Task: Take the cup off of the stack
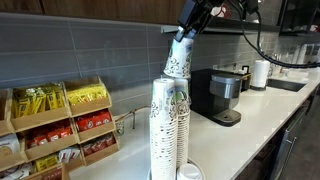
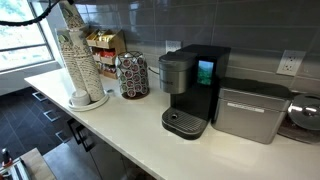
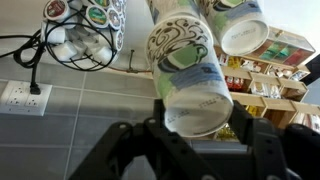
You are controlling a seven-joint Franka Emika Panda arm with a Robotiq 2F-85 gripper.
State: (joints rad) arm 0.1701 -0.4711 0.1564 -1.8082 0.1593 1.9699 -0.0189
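While the counter [image 1: 262, 112] bears that tall, loose paper cup stack [image 1: 168, 130], it might topple. The tilted top cup [image 1: 178, 60], clamped in the gripper [image 1: 182, 40] at the stack's top, could drag nested cups along.

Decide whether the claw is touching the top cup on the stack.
Touching. The wrist view shows the top cup wedged between the two fingers of the claw, both dark tips meeting it near its base.
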